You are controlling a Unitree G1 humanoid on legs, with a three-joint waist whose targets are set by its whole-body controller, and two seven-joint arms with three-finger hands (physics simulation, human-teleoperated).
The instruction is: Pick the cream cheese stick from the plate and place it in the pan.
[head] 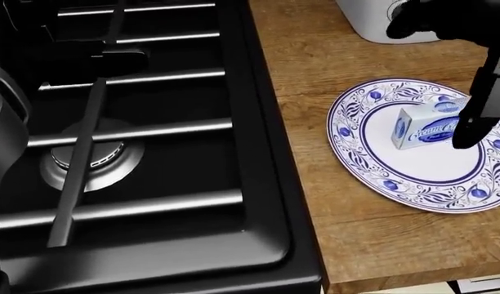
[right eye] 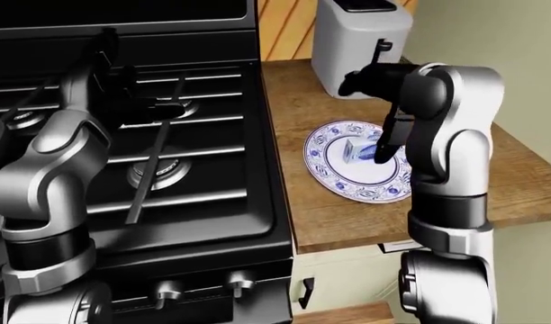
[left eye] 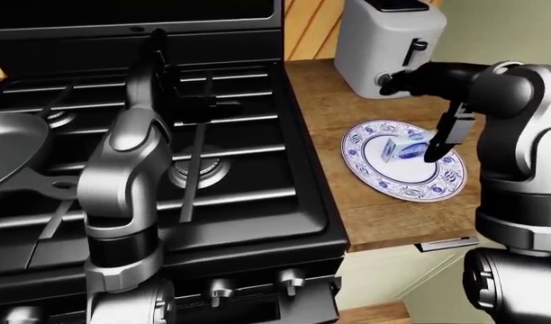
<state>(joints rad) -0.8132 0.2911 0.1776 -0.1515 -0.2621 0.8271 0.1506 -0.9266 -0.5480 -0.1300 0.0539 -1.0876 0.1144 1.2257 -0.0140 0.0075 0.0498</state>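
One small blue-and-white cream cheese box [head: 428, 126] lies on the blue-patterned plate [head: 373, 177] near the tabletop's right edge; right hand [head: 472, 125] fingers hover over it, unclosed. Close squarely before lifting.

In the head view we have the stove [head: 143, 153] on the left and the wooden counter [head: 348, 233] on the right; the plate [head: 373, 165] lies on the counter, the cream cheese stick [head: 422, 127] on it; above the plate stands the toaster [left eye: 384, 47]; the pan [left eye: 10, 152] sits at the left-eye view's left edge.
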